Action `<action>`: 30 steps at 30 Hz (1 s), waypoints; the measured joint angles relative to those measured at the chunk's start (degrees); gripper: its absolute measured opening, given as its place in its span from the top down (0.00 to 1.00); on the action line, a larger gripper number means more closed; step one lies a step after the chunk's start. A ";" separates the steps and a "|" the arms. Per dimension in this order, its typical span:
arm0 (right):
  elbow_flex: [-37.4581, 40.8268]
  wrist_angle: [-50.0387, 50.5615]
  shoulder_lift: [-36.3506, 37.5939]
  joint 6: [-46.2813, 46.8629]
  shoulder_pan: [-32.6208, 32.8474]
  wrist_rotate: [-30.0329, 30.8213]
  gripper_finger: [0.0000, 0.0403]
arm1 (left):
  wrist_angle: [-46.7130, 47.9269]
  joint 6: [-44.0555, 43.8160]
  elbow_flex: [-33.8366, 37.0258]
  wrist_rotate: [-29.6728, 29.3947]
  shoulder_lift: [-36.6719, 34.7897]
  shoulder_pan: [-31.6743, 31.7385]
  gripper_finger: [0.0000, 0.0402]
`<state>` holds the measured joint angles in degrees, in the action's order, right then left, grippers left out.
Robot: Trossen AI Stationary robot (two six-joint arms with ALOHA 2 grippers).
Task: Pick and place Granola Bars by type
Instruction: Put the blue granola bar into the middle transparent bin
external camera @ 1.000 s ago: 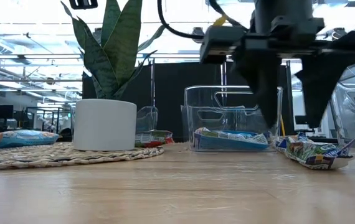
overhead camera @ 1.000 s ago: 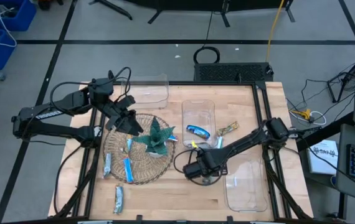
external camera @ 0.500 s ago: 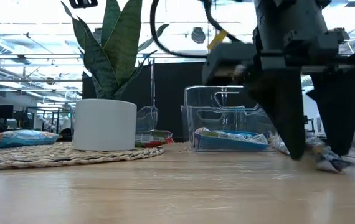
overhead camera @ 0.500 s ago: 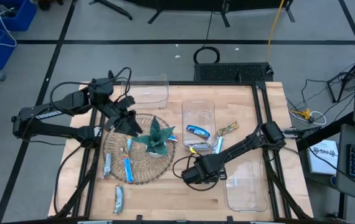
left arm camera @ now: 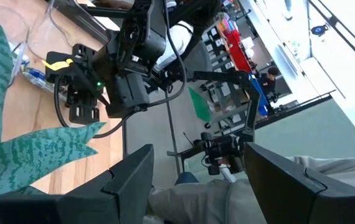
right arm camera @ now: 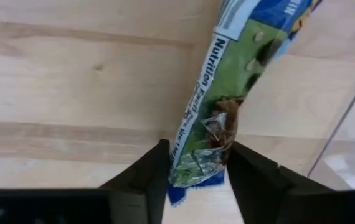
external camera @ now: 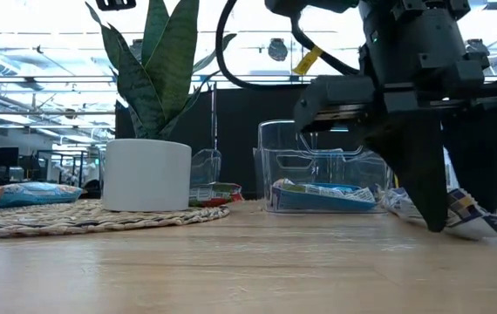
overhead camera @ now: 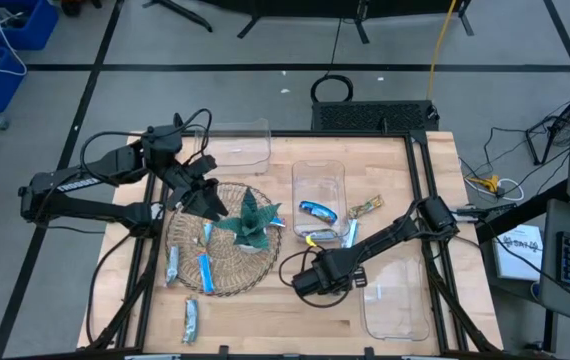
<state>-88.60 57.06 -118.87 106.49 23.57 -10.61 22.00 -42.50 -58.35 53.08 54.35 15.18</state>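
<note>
My right gripper (overhead camera: 310,283) stands low over the table's near middle, fingers pointing down, closing on a green-and-blue Granola Bar (right arm camera: 227,106), also seen in the low view (external camera: 471,222). My left gripper (overhead camera: 208,200) hovers open over the far edge of the woven mat (overhead camera: 187,235) and holds nothing. Blue bars lie on the mat (overhead camera: 206,270), one lies near the table's near edge (overhead camera: 190,320), one sits in the middle clear bin (overhead camera: 317,211), and a greenish-gold one (overhead camera: 365,208) lies beside that bin. My right gripper is closing its two fingers around the bar's crinkled wrapper end (right arm camera: 196,163), coming from above and pointing down, one finger on each long side. The bar lies flat on the wooden table, its other end reaching away from the fingers.
A teal plant in a white pot (overhead camera: 250,222) stands on the mat. Clear bins sit at the table's middle (overhead camera: 319,185), far left (overhead camera: 237,143) and near right (overhead camera: 397,300). Bare wood lies along the near edge. A person shows in the left wrist view (left arm camera: 227,205).
My right gripper has moved a little toward the table's near edge and dropped down until its fingers stand at the table on either side of the bar's end. The bar stays on the table. My left arm has kept still.
</note>
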 joint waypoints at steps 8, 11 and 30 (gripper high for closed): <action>-0.02 -2.30 0.87 -3.86 0.00 -1.70 0.96 | 0.00 0.02 0.00 -0.02 0.00 0.02 0.37; -1.76 0.57 3.15 -5.16 0.00 -1.93 0.96 | 0.00 0.15 0.00 -0.02 0.02 0.02 0.37; -19.56 22.35 12.53 -57.42 -25.36 10.92 0.98 | 0.46 -0.80 0.00 -23.26 0.02 0.20 0.37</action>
<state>-108.15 79.41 -106.33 49.07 -1.79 0.32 22.46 -43.30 -58.35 29.82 54.37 15.38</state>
